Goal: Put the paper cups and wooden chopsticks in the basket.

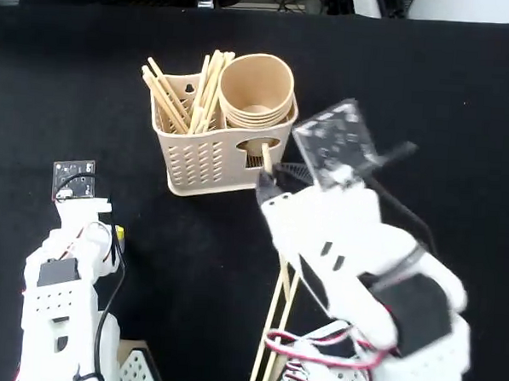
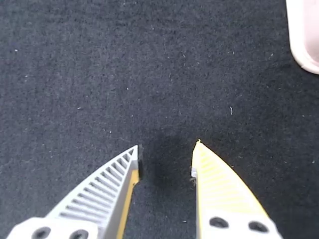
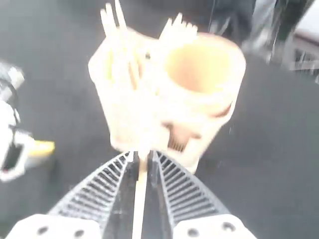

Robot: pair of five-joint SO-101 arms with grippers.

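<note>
High view: black cloth-covered table point(image 1: 430, 89). A beige perforated plastic basket point(image 1: 207, 158) sits centre-far. Its right compartment holds a stack of tan paper cups point(image 1: 256, 90); its left compartment holds a bundle of pale wooden chopsticks point(image 1: 170, 96) standing on end and fanned outward. The white right arm point(image 1: 353, 255) comes in from near right. The right gripper point(image 1: 268, 183) is just beside the basket's near right wall, pinching a single wooden chopstick point(image 1: 266, 154) whose tip lies against the handle cut-out. Two more loose wooden chopsticks point(image 1: 275, 328) lie side by side on the cloth, running from the near edge toward the basket, their far ends hidden under the right arm. The white left arm point(image 1: 62, 274) is at near left, well apart from the basket. Left wrist view: the left gripper point(image 2: 167, 147) hangs over bare cloth with its grey finger and yellow finger spread and nothing between them; a rounded corner of the basket point(image 2: 305, 35) shows just beyond. Right wrist view: the two grey ribbed fingers point(image 3: 172, 172) are clamped together on the single chopstick point(image 3: 139, 191), which runs lengthwise between them; the basket point(image 3: 129, 124) and the cup stack point(image 3: 202, 69) stand blurred directly ahead, close to the fingertips.
</note>
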